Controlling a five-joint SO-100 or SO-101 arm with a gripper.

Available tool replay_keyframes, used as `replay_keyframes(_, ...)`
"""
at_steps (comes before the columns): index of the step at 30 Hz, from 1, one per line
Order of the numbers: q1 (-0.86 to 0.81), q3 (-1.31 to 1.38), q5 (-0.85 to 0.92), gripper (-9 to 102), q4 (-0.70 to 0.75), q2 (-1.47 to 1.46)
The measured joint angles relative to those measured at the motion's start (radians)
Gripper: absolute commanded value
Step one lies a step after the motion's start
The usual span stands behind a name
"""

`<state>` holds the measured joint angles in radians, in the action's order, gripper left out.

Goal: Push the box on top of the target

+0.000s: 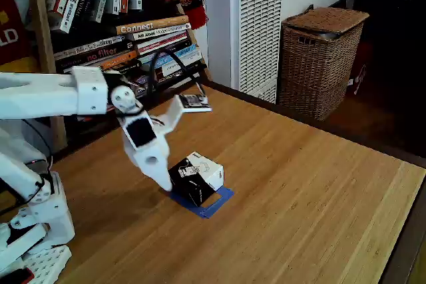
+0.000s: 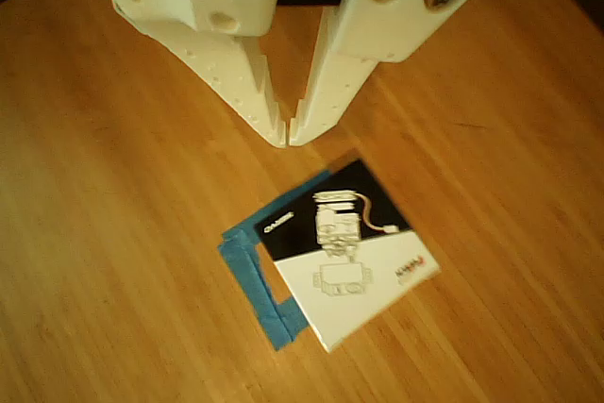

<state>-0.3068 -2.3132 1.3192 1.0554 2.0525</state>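
My hand [image 2: 287, 139] hangs over the table [image 2: 113, 233] with its two white fingers pressed together at the tips, holding nothing. In the other view the fingertips point at the bare wood just above the box [image 2: 363, 276], close to its upper corner but not clearly touching it. In the fixed view my hand [image 1: 162, 183] comes down at a slant just left of the box [image 1: 196, 176], so near that I cannot tell whether it touches.

The box sits turned at an angle over the target [image 2: 247, 271]. It covers most of the blue tape; a strip along the left side and the lower corner stays uncovered in the other view, and in the fixed view the target [image 1: 214, 204] peeks out at the front and right. The box top is half black, half white, with a small drawing and print too fine to read.

The table is light wood with a long grain, lit brightly from one side. Behind it stand a bookshelf [image 1: 120, 24] with leaning and stacked books, a white louvred panel [image 1: 259, 24] and a wicker basket [image 1: 319, 58] with a lid. The far right of the room is dark. My arm's base [image 1: 33, 231] is cut off at the left edge.
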Motion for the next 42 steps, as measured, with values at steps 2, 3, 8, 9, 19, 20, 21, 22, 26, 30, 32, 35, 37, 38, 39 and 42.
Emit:
replay_keyframes(2, 0.011, -0.009, -0.057, 0, 0.0, 0.011)
replay_keyframes(3, 0.025, -0.012, -0.086, 0, 0.0, 0.014)
replay_keyframes(8, 0.081, -0.023, -0.224, 0, -0.002, 0.035)
replay_keyframes(9, 0.094, -0.023, -0.252, 0, -0.005, 0.035)
replay_keyframes(19, 0.212, -0.032, -0.526, 0, -0.094, 0.011)
replay_keyframes(20, 0.219, -0.032, -0.557, 0, -0.107, -0.006)
replay_keyframes(21, 0.23, -0.032, -0.583, 0, -0.12, -0.021)
replay_keyframes(22, 0.245, -0.032, -0.607, 0, -0.132, -0.037)
replay_keyframes(26, 0.291, -0.028, -0.701, 0, -0.178, -0.089)
replay_keyframes(30, 0.321, -0.002, -0.762, 0, -0.218, -0.152)
replay_keyframes(32, 0.33, 0.026, -0.788, 0, -0.23, -0.184)
replay_keyframes(35, 0.321, 0.071, -0.825, 0, -0.245, -0.238)
replay_keyframes(37, 0.325, 0.097, -0.862, 0, -0.267, -0.27)
replay_keyframes(38, 0.331, 0.11, -0.884, 0, -0.279, -0.279)
replay_keyframes(39, 0.333, 0.123, -0.904, 0, -0.29, -0.288)
replay_keyframes(42, 0.311, 0.16, -0.951, 0, -0.311, -0.314)
